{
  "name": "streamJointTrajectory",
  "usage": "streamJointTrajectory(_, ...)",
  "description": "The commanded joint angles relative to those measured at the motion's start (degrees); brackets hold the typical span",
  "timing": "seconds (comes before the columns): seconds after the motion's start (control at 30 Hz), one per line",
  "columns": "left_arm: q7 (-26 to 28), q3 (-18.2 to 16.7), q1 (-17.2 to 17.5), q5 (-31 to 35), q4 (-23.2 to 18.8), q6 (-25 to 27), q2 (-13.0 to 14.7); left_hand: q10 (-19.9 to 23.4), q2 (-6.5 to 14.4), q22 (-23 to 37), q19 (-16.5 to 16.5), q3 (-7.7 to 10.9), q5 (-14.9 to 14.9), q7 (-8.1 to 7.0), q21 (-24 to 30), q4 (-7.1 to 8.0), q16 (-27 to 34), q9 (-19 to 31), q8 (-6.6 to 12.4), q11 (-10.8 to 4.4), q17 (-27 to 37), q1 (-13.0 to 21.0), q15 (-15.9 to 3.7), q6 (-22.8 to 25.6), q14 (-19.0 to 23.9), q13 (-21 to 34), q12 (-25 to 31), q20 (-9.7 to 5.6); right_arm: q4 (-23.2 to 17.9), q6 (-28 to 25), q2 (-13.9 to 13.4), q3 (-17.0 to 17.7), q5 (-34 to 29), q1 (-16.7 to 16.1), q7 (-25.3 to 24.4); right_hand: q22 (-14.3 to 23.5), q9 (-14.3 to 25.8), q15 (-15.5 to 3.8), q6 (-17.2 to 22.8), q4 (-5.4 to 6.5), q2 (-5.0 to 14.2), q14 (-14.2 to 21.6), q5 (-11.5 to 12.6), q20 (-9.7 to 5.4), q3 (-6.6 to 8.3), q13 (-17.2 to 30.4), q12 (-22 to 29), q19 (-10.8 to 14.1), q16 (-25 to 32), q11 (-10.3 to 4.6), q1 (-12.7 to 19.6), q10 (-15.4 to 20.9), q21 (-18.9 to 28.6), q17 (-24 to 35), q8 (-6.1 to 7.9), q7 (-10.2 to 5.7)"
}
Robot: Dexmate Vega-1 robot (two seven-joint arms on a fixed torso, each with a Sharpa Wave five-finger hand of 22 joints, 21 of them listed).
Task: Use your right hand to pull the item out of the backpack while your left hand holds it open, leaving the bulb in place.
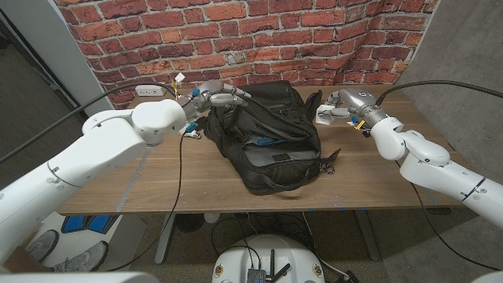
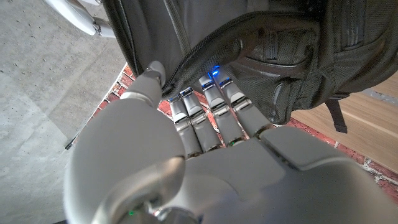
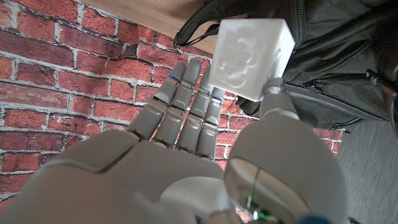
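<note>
A black backpack (image 1: 271,141) lies on the wooden table (image 1: 157,185) with its top zip open. My left hand (image 1: 216,96) is at the bag's far left corner. In the left wrist view my left hand (image 2: 199,143) has its thumb on the zip edge of the backpack (image 2: 261,50) and its fingers under the flap, and is opening. My right hand (image 1: 343,102) hovers just right of the bag's top, holding a white box (image 1: 326,115). The right wrist view shows the white box (image 3: 252,53) pinched between the thumb and fingers of my right hand (image 3: 205,124), clear of the backpack (image 3: 348,68).
A white outlet box (image 1: 148,91) sits at the back left by the brick wall (image 1: 236,31). A black cable (image 1: 182,165) hangs over the table's front. Zip pulls and a strap (image 1: 330,163) trail from the bag's right side.
</note>
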Motion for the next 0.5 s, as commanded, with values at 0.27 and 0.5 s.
streamJointTrajectory(0.27,-6.93,-1.21,-1.93,-2.68,1.45,-4.50,6.11,-4.93,-3.20,-0.01,-2.48,-3.61,-0.19,-0.09,-0.14,0.16,0.13,-0.11,-0.04,-0.08,0.36,-1.52,-6.21,-3.75,-4.09,0.11,-0.20,-6.08,1.09,0.77,1.02,-0.66,-0.58,1.00,-0.56,0.34,0.18,-7.65,0.36,0.05,0.87,0.55,0.35,-4.06,0.27,0.16,0.18,0.63,-0.26,-1.52,1.32,2.05,0.15,0.30,0.26,-0.24)
streamJointTrajectory(0.5,-11.60,-1.00,-3.45,-4.12,3.08,-6.44,7.59,-10.67,-3.97,-0.16,-5.23,-5.75,-0.25,0.28,-0.44,0.54,0.06,-0.44,-0.17,0.86,0.42,-2.65,-4.27,-7.44,-8.87,-0.09,-0.43,-5.21,1.11,0.49,1.29,-0.79,-0.90,1.21,-0.62,0.34,0.18,-7.66,0.38,0.03,0.97,0.62,0.39,-4.08,0.30,0.23,0.20,0.62,-0.32,-1.53,1.45,2.03,0.16,0.38,0.26,-0.29)
